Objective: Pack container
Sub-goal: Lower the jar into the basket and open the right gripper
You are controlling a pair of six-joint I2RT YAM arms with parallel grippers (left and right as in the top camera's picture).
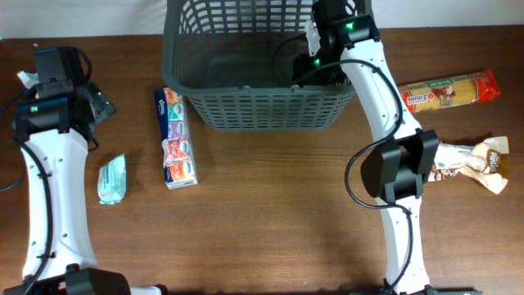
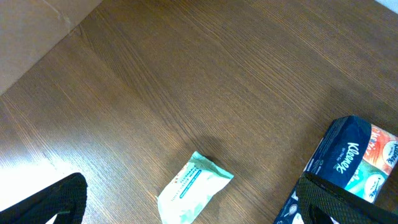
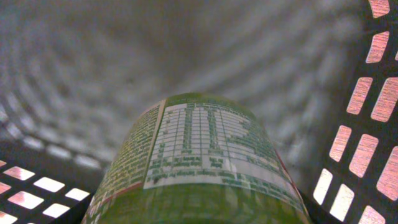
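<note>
Overhead shows the big grey basket at the far side of the table, in the middle. My right gripper is reaching down inside it, at the right end. In the right wrist view a green can with a white food label fills the lower part of the picture, right under the camera. The slotted basket walls are all around it. I cannot see the fingers themselves there, but the can sits just where they would be, so I think the right gripper is closed around the can. I cannot tell if the can touches the basket floor yet.

I think the job has only just begun. The part of the basket floor that I can see looks bare, so the can would be the first thing in. It is not let go yet.

Four things are left out on the table. A long pack of tissues lies just left of the basket. A small packet of wipes lies further left. A pack of spaghetti and a crinkly snack bag lie on the right side.

My left gripper hangs over the table near the wipes with its fingers spread wide. It holds nothing.
</note>
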